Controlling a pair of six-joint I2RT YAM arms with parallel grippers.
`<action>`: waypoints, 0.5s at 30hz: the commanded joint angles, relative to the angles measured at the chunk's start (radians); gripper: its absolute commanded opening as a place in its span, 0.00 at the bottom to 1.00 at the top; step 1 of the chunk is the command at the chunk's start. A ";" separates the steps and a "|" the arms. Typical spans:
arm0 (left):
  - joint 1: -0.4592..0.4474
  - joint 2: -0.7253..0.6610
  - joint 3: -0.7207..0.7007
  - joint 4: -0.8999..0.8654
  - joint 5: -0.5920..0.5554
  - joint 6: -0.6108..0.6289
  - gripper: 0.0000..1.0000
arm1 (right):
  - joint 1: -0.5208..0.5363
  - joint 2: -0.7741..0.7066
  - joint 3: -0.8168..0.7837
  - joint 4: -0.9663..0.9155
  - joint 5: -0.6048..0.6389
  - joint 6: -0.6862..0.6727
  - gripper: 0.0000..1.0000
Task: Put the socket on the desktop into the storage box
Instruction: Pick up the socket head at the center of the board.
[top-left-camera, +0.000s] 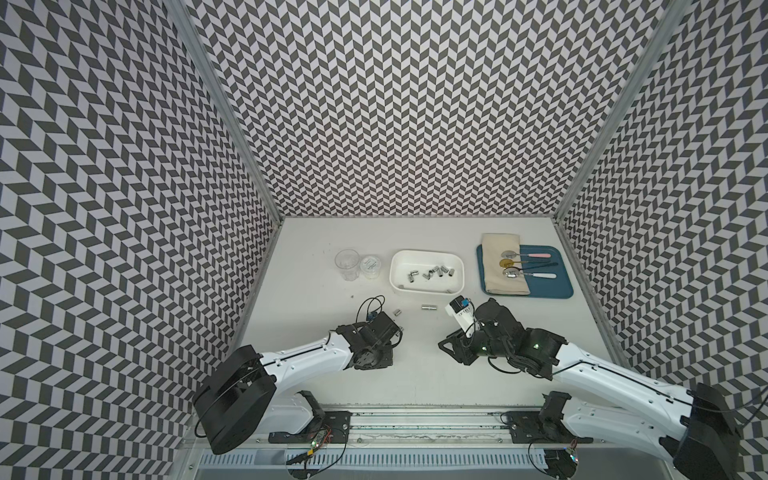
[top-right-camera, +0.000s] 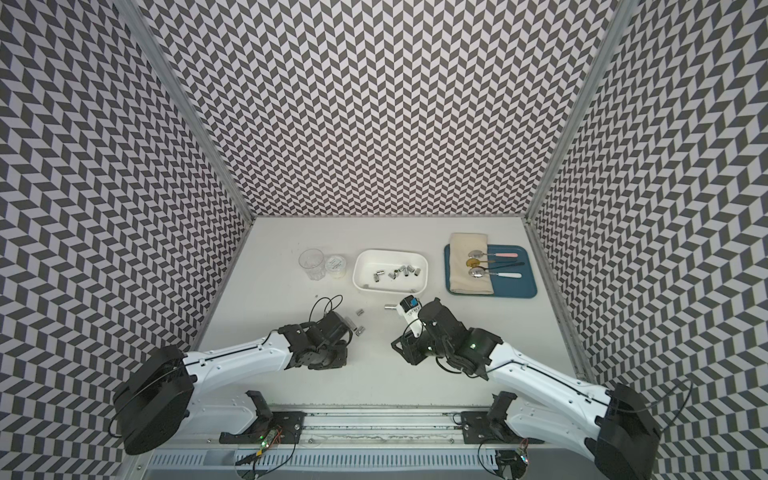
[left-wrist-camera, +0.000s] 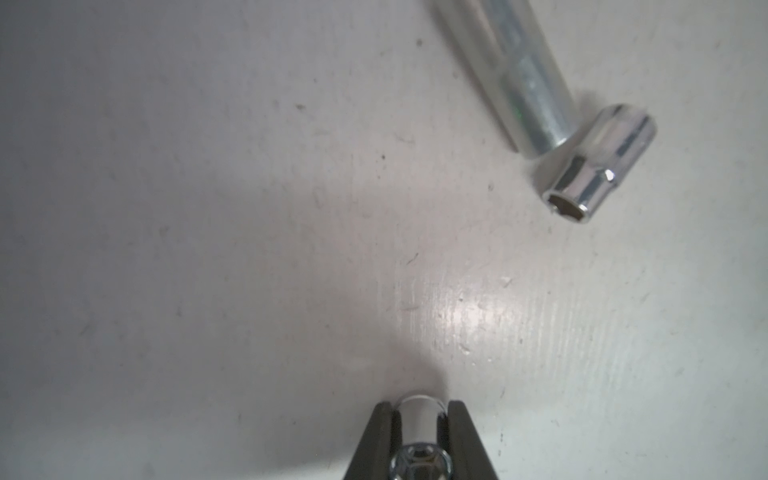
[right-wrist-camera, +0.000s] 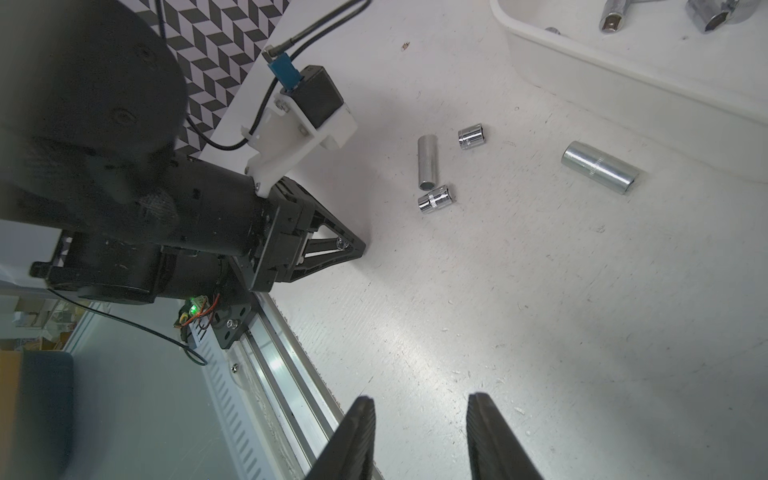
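Five sockets (right-wrist-camera: 428, 162) outside box (top-left-camera: 405, 262); those inside too small to count. Three spoons (top-left-camera: 544, 275). One tray (top-left-camera: 552, 286), cloth (top-left-camera: 500, 266), cup (top-left-camera: 347, 262), jar (top-left-camera: 370, 265).

Two eyes overhead, one on each wrist.
Both top views are looking down from high over the near edge, sharing the whole bench (top-left-camera: 415, 365) (top-right-camera: 374, 374). The left wrist camera is skimming close over it, past the left end effector (left-wrist-camera: 419, 409) and its socket (left-wrist-camera: 419, 428). The right wrist camera is hanging farther back, facing the left arm (right-wrist-camera: 124, 187), sharing the short loose socket (right-wrist-camera: 434, 199) (left-wrist-camera: 598, 166) with that view.
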 joint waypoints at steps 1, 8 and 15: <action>-0.007 0.023 0.003 0.002 -0.008 0.008 0.15 | 0.006 -0.017 -0.008 0.044 0.014 0.003 0.40; -0.007 0.007 0.034 0.008 -0.016 0.018 0.10 | 0.006 -0.014 -0.008 0.044 0.022 0.016 0.40; 0.003 0.059 0.144 0.028 -0.014 0.066 0.10 | 0.002 -0.018 -0.015 0.049 0.079 0.069 0.40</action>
